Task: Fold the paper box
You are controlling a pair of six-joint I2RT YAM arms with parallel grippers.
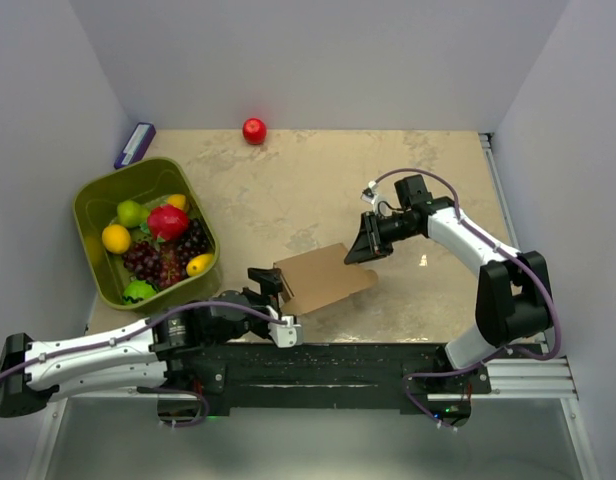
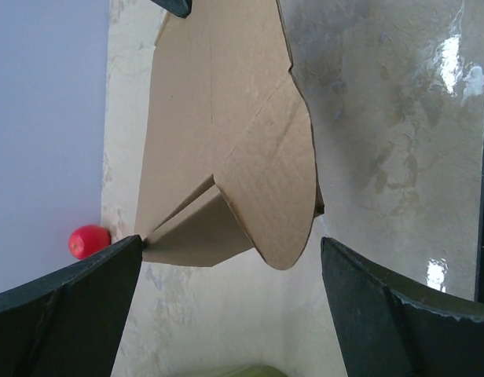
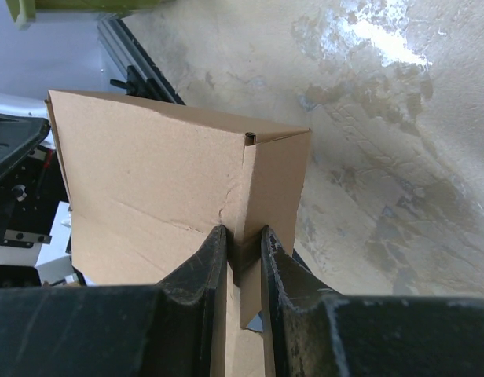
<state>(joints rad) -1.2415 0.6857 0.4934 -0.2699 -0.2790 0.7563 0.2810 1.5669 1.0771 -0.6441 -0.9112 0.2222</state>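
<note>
**Box spans the two tools; right tool grips, left tool stands open**

Top view: the paper box (image 1: 323, 278) is held up above the tabletop (image 1: 288, 190) between the two arms. Its long axis runs from the left tool (image 1: 275, 303) towards the right tool (image 1: 363, 243). The right tool sits at the box's far-right corner and touches it. The left tool is at the opposite, near-left end, with its jaws set wide on either side of that edge.

Left wrist view: the left tool (image 2: 230, 243) is spread wide and holds nothing. The paper box (image 2: 226, 157) lies straight ahead of it. Rounded flaps hang loose towards the gap between the fingers, and one reaches almost to the left finger.

Right wrist view: the right tool (image 3: 238, 239) is pinched shut on a raised cardboard wall at a folded corner of the paper box (image 3: 148, 196). The rest of the box stretches ahead and to the tool's left.

Judgement: the right arm anchors one end, so the loose flaps belong to the left arm, which is nearer them. It would need to close on a flap or push it inward along the box's length.
</note>
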